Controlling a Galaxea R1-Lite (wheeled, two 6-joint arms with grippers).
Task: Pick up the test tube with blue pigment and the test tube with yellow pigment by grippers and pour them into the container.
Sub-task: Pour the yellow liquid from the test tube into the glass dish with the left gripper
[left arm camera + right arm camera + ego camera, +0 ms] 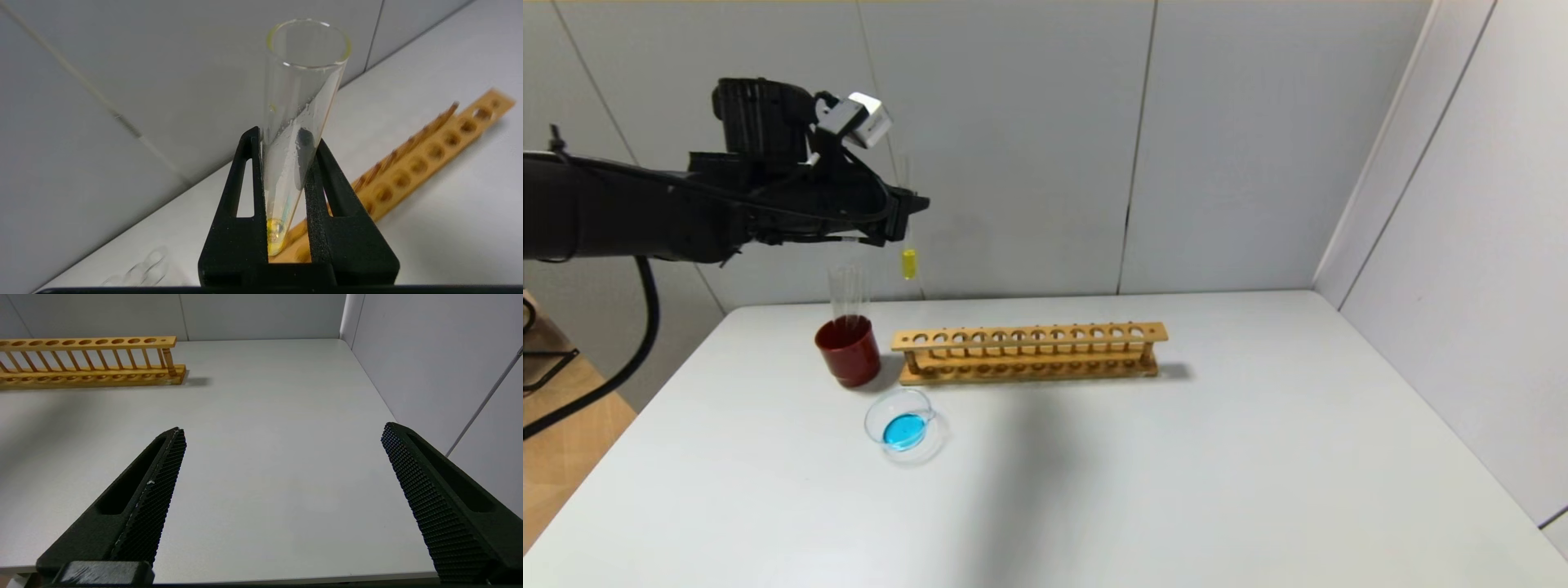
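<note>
Nearest my head camera sits the container (904, 428), a shallow glass dish on the white table (1176, 490), with a pool of blue liquid in it. Just behind it, toward the back wall, stands the dark red cup (849, 351), with clear glass tubes (848, 296) rising upright out of it; I cannot tell whether the blue-tinted one is among them. Beside the cup, to my right, lies the wooden rack (1029, 351), its long side running across the table and its holes unfilled.

High above the cup and the near end of the rack, my left gripper (907, 214) is clamped on the test tube with yellow pigment (908, 263). That tube hangs upright, long axis vertical, yellow rounded end down and open mouth up, well clear of the table and not over the dish.

My right gripper (282, 457) hangs well above bare table to the right of the rack, fingers spread wide, holding nothing.
</note>
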